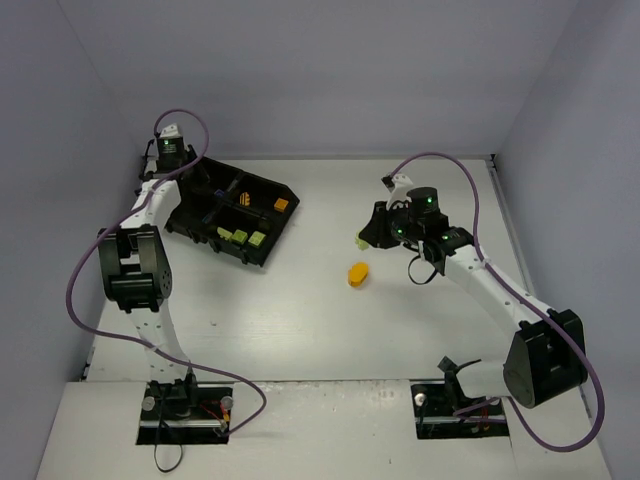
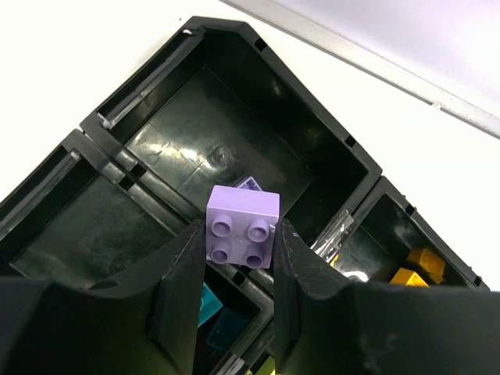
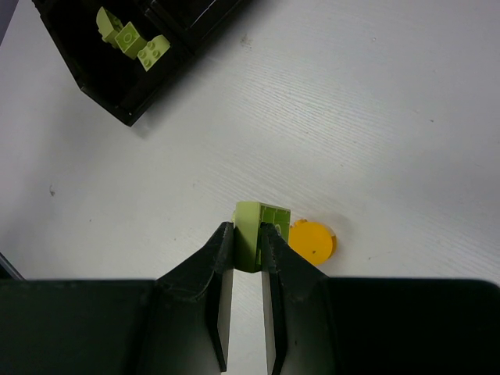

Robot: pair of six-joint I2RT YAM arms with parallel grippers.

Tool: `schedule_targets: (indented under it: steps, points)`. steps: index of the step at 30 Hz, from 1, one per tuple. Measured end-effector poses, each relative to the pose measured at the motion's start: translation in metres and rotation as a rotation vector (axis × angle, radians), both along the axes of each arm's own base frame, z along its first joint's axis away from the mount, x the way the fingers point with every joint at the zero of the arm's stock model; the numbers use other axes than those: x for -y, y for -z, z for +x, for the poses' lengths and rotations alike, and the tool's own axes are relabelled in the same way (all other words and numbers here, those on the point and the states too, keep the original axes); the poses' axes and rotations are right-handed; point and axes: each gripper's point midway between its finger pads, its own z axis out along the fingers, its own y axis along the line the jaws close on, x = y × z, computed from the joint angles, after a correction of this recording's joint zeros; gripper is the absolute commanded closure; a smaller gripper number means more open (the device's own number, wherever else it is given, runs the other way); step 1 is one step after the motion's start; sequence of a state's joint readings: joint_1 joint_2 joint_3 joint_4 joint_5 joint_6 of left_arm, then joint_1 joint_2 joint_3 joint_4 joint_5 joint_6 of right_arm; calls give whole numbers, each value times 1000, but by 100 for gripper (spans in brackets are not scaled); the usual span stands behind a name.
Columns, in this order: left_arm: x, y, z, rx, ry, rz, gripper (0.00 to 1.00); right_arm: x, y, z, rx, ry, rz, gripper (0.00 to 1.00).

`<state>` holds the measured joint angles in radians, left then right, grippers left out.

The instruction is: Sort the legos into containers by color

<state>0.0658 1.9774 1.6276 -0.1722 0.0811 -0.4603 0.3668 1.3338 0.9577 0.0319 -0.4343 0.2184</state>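
Right claw (image 3: pixel 248 234): jaws almost closed, pinching 1 yellow-green brick (image 3: pixel 262 215) by its sides, above the white table (image 3: pixel 375 117). An orange round piece (image 3: pixel 311 241) lies on the table just right of the fingertips, well below the held brick; they do not touch. Far ahead-left of this claw is a corner of the black tray (image 3: pixel 101 94). The compartment there holds about 3 yellow-green bricks (image 3: pixel 129 37).

Left claw (image 2: pixel 238 233): jaws parted to brick width, gripping 1 purple 4-stud brick (image 2: pixel 242 226), studs facing the camera, over the tray's cross divider (image 2: pixel 125 168). Directly under the claw, teal bricks (image 2: pixel 212 312) sit in the nearest compartment. Just behind the held brick, a 2nd purple piece (image 2: pixel 250 184) shows in the compartment ahead. Ahead-right of the claw, orange bricks (image 2: pixel 414 269) lie in another compartment.
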Motion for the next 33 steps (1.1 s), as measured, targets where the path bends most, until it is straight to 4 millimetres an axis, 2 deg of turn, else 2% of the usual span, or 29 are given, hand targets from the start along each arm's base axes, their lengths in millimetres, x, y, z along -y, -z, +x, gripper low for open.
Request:
schedule_targets:
  steps: [2, 6, 11, 13, 15, 16, 21, 22, 25, 29, 33]
  points:
    - [0, 1, 3, 4, 0, 0, 94, 0, 0, 0, 2, -2, -2, 100]
    - [-1, 1, 13, 20, 0, 2, 94, 0, 1, 0, 3, -4, -6, 100]
    - [-3, 10, 28, 21, -5, 9, 94, -1, 6, 3, -13, -10, -11, 100]
    - [-4, 17, 34, 16, -4, 10, 89, -2, 6, 3, -16, -12, -11, 100]
    - [-3, 23, 40, 12, 0, 6, 82, -3, 6, 5, -16, -12, -11, 100]
    - [-3, 26, 42, 10, 2, 4, 72, -3, 5, 5, -14, -12, -10, 100]
    - [1, 30, 44, 4, 17, -1, 45, -3, 3, 6, -11, -13, -9, 100]
    - [2, 29, 45, 7, 20, -3, 39, -3, 3, 6, -10, -13, -8, 100]
    - [7, 23, 44, 15, 41, -12, 29, -5, 0, 7, -8, -19, -3, 100]
    - [25, -2, 36, 57, 109, -25, 29, -10, -10, 12, 4, -35, 11, 100]
    - [61, -46, 9, 140, 247, -56, 29, -19, -30, 18, 37, -68, 45, 100]
